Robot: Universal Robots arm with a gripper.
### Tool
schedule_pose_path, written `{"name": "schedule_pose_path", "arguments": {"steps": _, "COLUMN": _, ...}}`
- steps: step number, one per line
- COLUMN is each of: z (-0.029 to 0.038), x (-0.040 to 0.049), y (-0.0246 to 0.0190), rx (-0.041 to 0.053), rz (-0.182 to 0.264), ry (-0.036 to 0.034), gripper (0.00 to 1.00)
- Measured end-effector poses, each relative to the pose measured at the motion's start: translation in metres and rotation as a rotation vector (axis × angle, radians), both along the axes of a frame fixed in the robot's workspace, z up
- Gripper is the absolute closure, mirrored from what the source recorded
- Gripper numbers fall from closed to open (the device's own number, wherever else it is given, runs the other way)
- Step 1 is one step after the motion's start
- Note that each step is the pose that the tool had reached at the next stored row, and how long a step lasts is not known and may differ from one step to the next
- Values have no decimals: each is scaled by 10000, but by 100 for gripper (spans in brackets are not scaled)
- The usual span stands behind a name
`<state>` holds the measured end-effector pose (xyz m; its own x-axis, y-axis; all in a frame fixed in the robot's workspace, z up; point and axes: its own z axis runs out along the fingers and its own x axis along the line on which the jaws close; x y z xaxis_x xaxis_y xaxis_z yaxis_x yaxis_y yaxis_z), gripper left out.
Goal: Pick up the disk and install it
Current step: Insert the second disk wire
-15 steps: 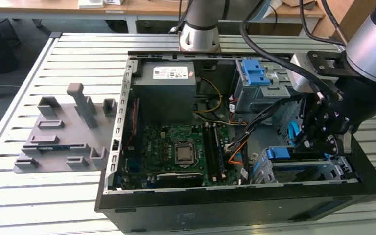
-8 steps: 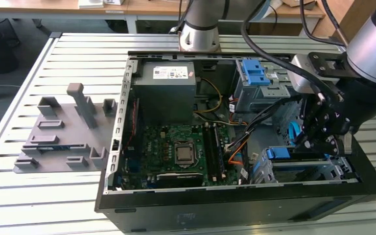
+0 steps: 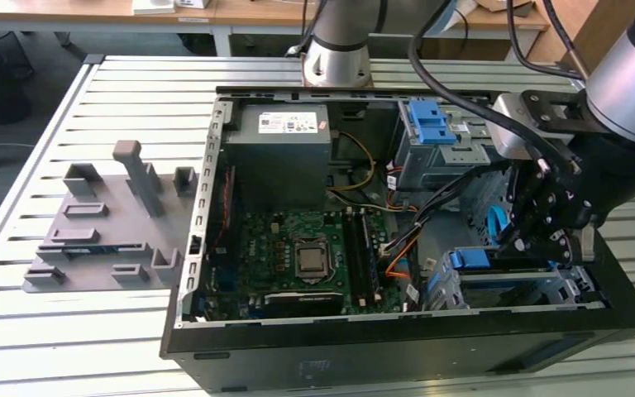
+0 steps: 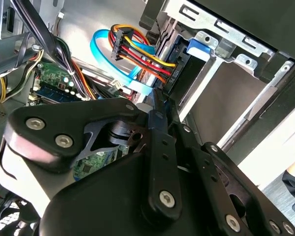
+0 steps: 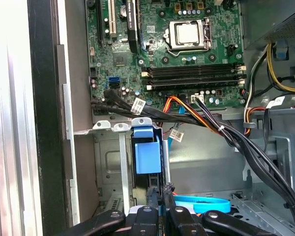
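Pincer low inside computer case, black fingers nearly pressed together, thin gap between, nothing held. Fingertips just beside blue bracket end of disk. Disk sits on edge in metal drive cage at front corner of case, on exterior view's right. Blue flat cable curls near pincer. Black, orange cable bundle crosses above cage. Green motherboard mid case. Grey power supply at back. Case lies on slatted metal table. Grey holder rack on table, exterior view's left.
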<state>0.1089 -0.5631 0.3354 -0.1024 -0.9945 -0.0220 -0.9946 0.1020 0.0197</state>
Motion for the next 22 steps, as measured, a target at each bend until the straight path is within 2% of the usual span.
{"name": "schedule_pose_path", "arguments": {"steps": 15, "z": -36, "x": 13, "y": -1, "rx": 0, "rz": 1, "ry": 2, "gripper": 84}}
{"name": "schedule_pose_path", "arguments": {"steps": 17, "z": -38, "x": 14, "y": -1, "rx": 2, "rz": 1, "ry": 3, "gripper": 83}}
{"name": "schedule_pose_path", "arguments": {"steps": 18, "z": -38, "x": 14, "y": -1, "rx": 1, "rz": 1, "ry": 3, "gripper": 77}}
{"name": "schedule_pose_path", "arguments": {"steps": 22, "z": -36, "x": 14, "y": -1, "rx": 2, "rz": 1, "ry": 3, "gripper": 77}}
